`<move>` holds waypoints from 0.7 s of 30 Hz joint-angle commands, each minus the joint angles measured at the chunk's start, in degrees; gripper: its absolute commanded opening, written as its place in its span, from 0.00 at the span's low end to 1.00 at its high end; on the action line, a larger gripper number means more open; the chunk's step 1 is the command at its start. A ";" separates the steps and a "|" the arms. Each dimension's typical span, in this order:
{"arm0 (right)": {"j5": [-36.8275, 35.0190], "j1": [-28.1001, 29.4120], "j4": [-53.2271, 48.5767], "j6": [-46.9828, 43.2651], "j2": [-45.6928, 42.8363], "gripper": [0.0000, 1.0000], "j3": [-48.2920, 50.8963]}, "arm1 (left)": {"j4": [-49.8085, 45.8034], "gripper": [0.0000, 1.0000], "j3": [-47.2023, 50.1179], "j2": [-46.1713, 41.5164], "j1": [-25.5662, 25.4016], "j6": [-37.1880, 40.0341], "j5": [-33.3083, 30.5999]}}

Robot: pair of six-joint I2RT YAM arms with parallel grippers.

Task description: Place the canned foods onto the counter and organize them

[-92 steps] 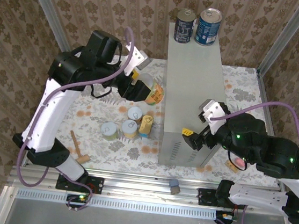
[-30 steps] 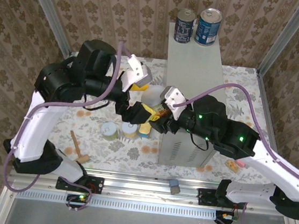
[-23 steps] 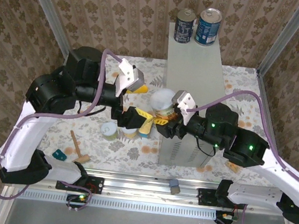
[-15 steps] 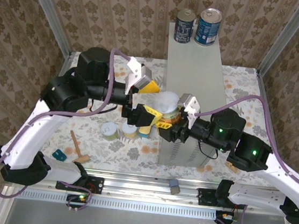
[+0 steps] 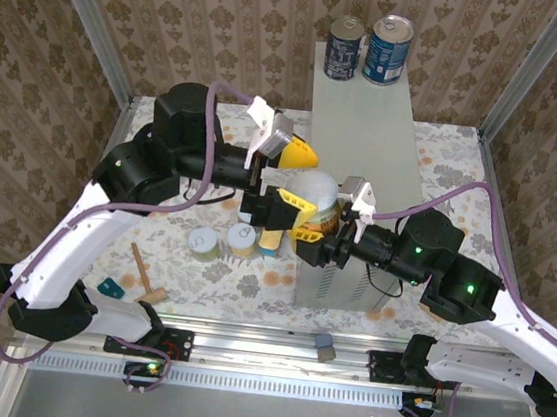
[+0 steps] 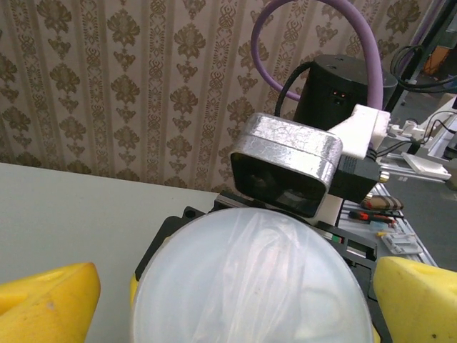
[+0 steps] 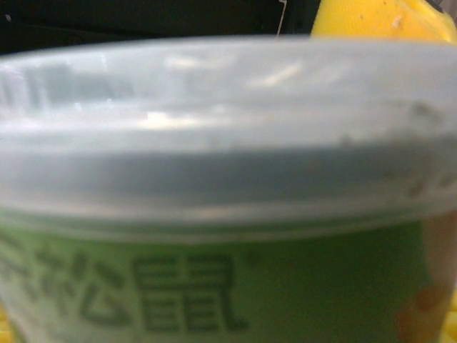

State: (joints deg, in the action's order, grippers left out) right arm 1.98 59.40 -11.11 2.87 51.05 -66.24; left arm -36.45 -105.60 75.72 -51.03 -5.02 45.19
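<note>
A short can (image 5: 314,198) with a pale lid and an orange and green label hangs over the left edge of the grey counter (image 5: 365,138). My right gripper (image 5: 314,229) is shut on it from the right side. In the right wrist view the can (image 7: 228,214) sits close up between the fingers of that gripper (image 7: 228,314). My left gripper (image 5: 296,183) stands open around the same can (image 6: 253,279), its left fingertip (image 6: 50,300) apart from the can's side. Two dark-blue cans (image 5: 344,47) (image 5: 387,48) stand at the counter's far end. Short pale-lidded cans (image 5: 204,243) (image 5: 243,237) and a small yellow item rest on the table.
A wooden mallet (image 5: 146,280) and a teal block (image 5: 110,290) lie near the table's front left. A small grey block (image 5: 324,348) sits on the front rail. Metal frame posts and patterned walls close in the back and sides.
The left gripper moved right and the right gripper moved left, to the can at the counter's left edge. The left arm stretched further over the table.
</note>
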 commanded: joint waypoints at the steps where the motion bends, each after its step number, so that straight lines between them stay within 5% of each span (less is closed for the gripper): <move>1: 0.01 -0.31 8.89 0.94 -1.44 0.65 -0.49 | 2.36 0.96 0.42 0.39 -0.44 -1.06 1.53; 18: -3.83 -0.26 15.83 2.49 -2.80 0.65 2.82 | 0.92 0.96 1.47 2.19 -1.05 0.54 -0.55; 21: -4.43 -0.25 16.13 2.66 -2.91 0.65 3.05 | 1.47 0.89 1.71 2.41 -1.07 0.90 -0.86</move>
State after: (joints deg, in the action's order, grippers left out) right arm -1.30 59.09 -3.75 4.84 50.13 -62.85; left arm -35.92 -104.49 77.58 -51.83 -5.15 45.10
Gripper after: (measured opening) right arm 0.746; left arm 0.897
